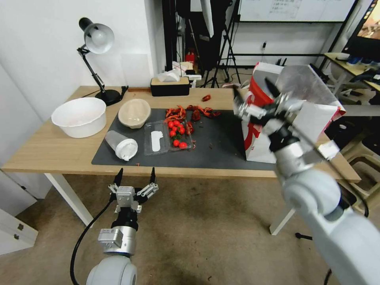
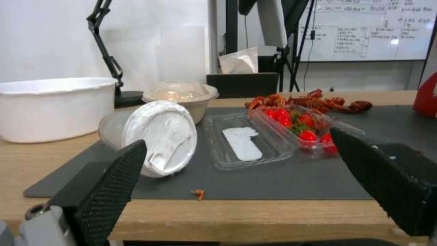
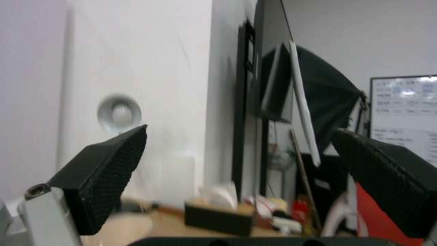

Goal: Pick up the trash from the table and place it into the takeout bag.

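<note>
The right claw (image 1: 253,97) hangs in the air with its fingers spread and nothing between them, raised just in front of the near face of the takeout bag (image 1: 259,142) at the right end of the desk (image 1: 51,148). The bag stands upright on the dark grey mat (image 1: 221,148), its silvery lining showing at the open top. The left claw (image 1: 134,178) sits low, short of the desk's near edge, also released and empty, pointing toward the trash on the mat. Closest to it lies a clear lidded plastic cup (image 1: 120,144) tipped on its side, white lid facing the robot, with a tiny orange scrap (image 2: 198,193) on the mat's front edge. Just beside the cup is an open clear clamshell tray (image 1: 168,136) with cherry tomatoes (image 1: 177,132) in its right half. Behind the tray, red crayfish shells (image 1: 192,113) are scattered. The beige pulp bowl (image 1: 134,113) rests upright at the mat's far left corner, a big white bowl (image 1: 79,116) farther left on the bare wood. At the back stand a black desk lamp (image 1: 97,59) and a black tissue box (image 1: 170,85).
</note>
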